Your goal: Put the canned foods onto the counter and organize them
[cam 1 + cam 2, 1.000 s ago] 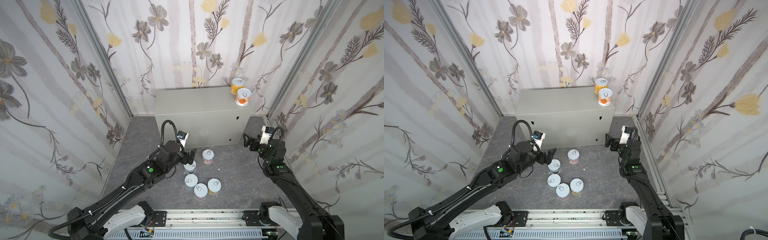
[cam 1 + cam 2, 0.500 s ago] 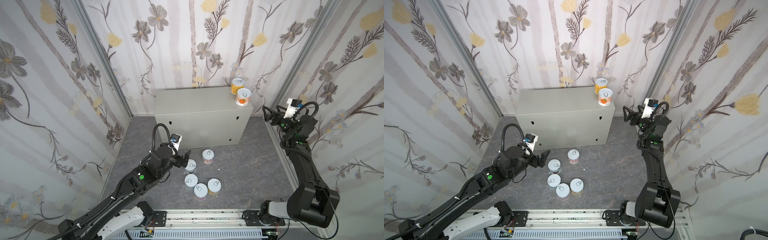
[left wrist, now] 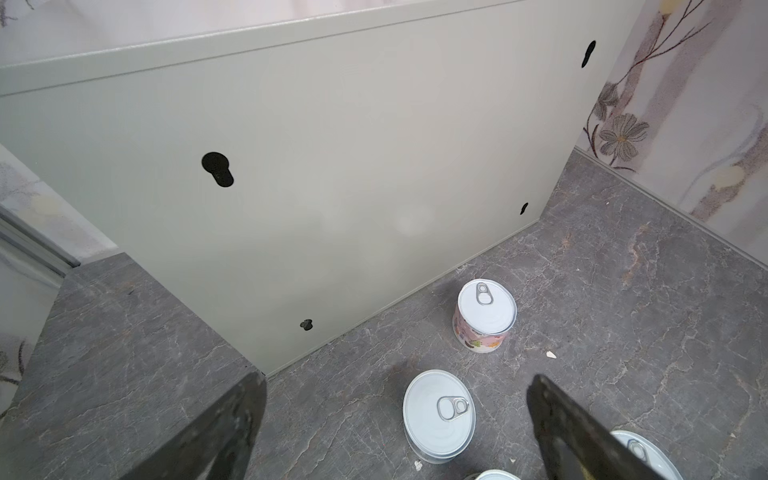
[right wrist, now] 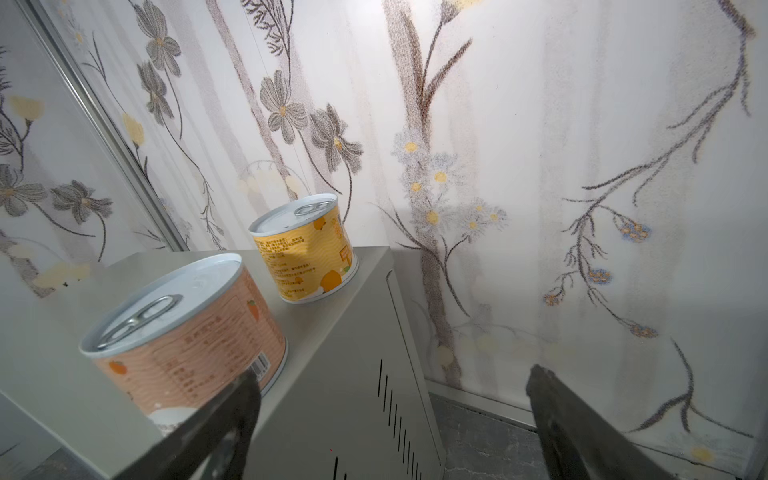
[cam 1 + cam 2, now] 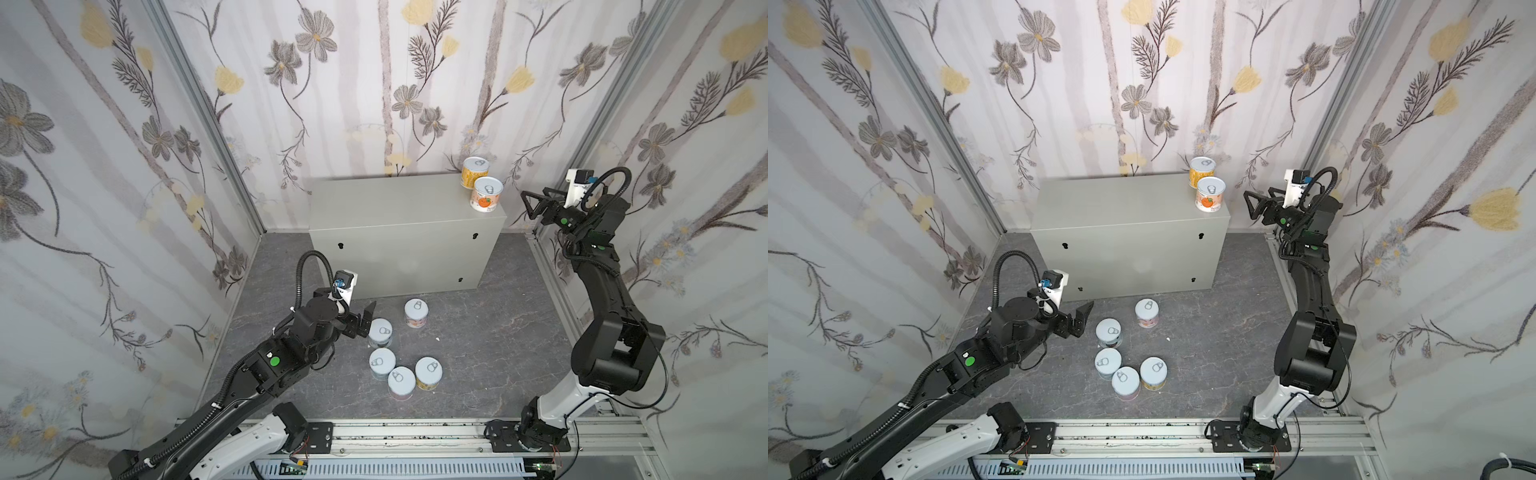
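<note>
The counter (image 5: 395, 216) is a pale grey cabinet against the back wall. Two canned foods stand at its right end: a yellow one (image 5: 475, 171) and an orange one (image 5: 486, 199). Several more tins stand on the dark floor in front, among them a pink one (image 5: 416, 312) and a pale one (image 5: 380, 332). My left gripper (image 5: 365, 321) hovers open just left of that pale tin (image 3: 438, 415), holding nothing. My right gripper (image 5: 530, 203) hangs open in the air right of the counter's end, empty, with the orange tin (image 4: 187, 332) and the yellow tin (image 4: 305, 249) ahead.
Floral walls close in on three sides. A metal rail (image 5: 415, 436) runs along the front. The counter's right side (image 4: 353, 395) has vent slots, with a narrow strip of floor between it and the right wall. The pink tin (image 3: 486, 316) stands near the counter's foot.
My right arm has swung up from the floor to the height of the counter's top, beside its right end. My left gripper has drawn back slightly to the left of the pale tin.
</note>
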